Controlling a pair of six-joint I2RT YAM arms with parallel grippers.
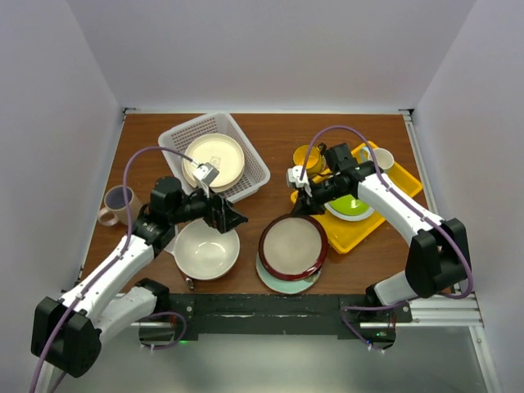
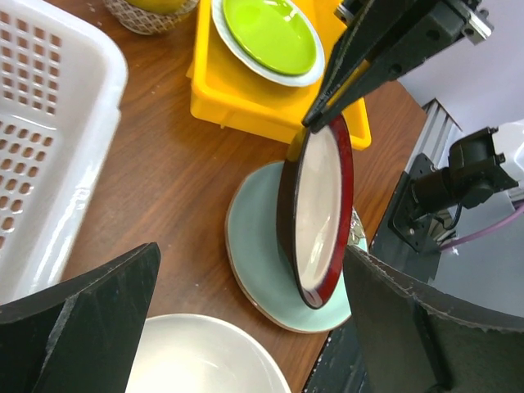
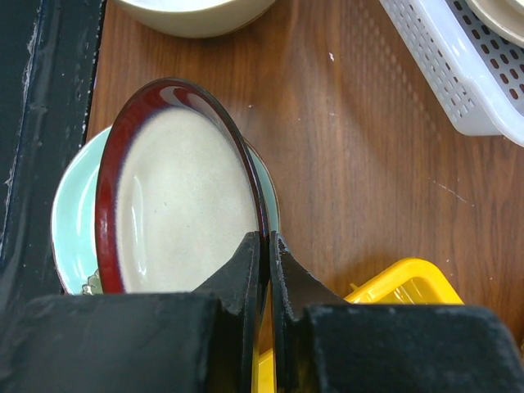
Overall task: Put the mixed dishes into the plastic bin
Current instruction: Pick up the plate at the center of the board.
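My right jaws: pinching the dark red-rimmed bowl by its rim.
Bowl: tilted above a pale green plate, table's 6 o'clock.
My left jaws: spread wide, empty.
Plastic bin: 11 o'clock.

Overhead camera looks down; both close wrist views share the red-rimmed bowl.

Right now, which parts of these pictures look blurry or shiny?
Top external view: even light, faint shadows, the white plastic bin sharp. Left wrist view: the left gripper has blurred near fingers; the lime-green plate carries a slight sheen. Right wrist view: the right gripper blurs close to the lens, and pale glare streaks the dark red-rimmed bowl it pinches.
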